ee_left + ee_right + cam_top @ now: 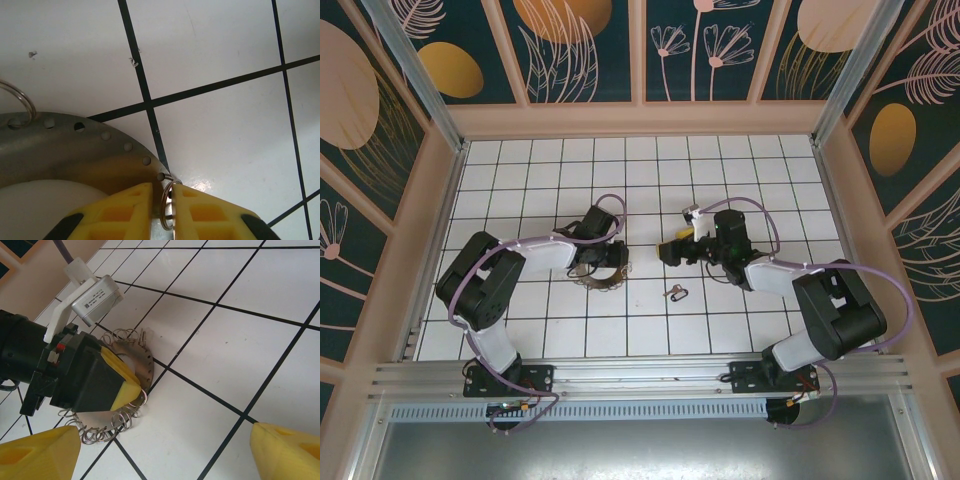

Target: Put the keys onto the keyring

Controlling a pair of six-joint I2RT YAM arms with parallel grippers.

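Note:
A round metal disc (600,278) with holes along its rim lies on the tiled table, with several keyrings (107,427) hooked around its edge. My left gripper (610,262) is down on the disc's right edge. In the left wrist view its yellow fingers (125,210) stand close together, closing on one keyring (167,210) at the rim of the disc (75,150). A small key (675,292) lies loose on the table just right of the disc. Beyond it my right gripper (672,250) hovers open and empty, its fingers (40,455) wide apart and facing the disc (145,365).
The white tiled table (720,170) is walled on three sides by tan panels. Another ring (17,100) pokes up at the disc's far left edge. The left wrist camera housing (95,297) stands above the disc in the right wrist view.

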